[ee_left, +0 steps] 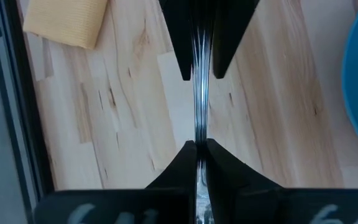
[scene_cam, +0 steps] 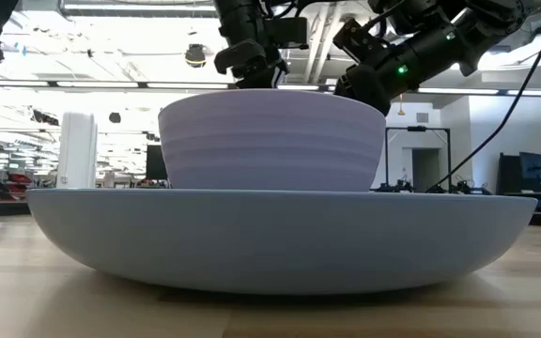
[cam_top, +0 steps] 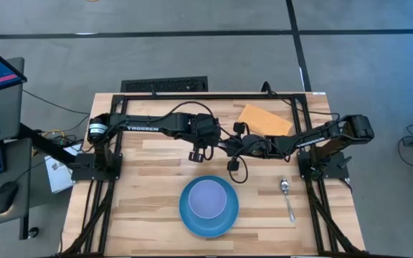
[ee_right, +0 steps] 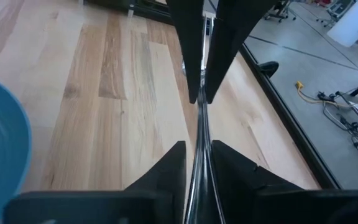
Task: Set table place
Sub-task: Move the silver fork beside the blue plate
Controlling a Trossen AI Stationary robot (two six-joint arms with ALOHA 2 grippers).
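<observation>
A thin silvery utensil, seen edge-on, hangs in the air between my two grippers above the middle of the table; which kind of utensil it is I cannot tell. My left gripper points toward the table's right and is shut on it. My right gripper points toward the table's left, tip to tip with the left one, and is not yet shut on it. In the high view they meet at mid-table, left gripper and right gripper. A lavender bowl stands in a blue plate. My left gripper pinches one end of the utensil between its two fingers. The fingers come steeply down from the table's left and lie along the utensil. The utensil is lifted clear of the table and runs on into the other gripper. My right gripper has the utensil's other end between its two fingers, which stand a little wider apart than the left ones. The fingers come from the table's right and lie along the utensil. The utensil is clear of the table.
A spoon lies on the table right of the plate. An orange-tan pad lies at the far right. The black frame runs along the table's edges. The bowl and plate fill the low view.
</observation>
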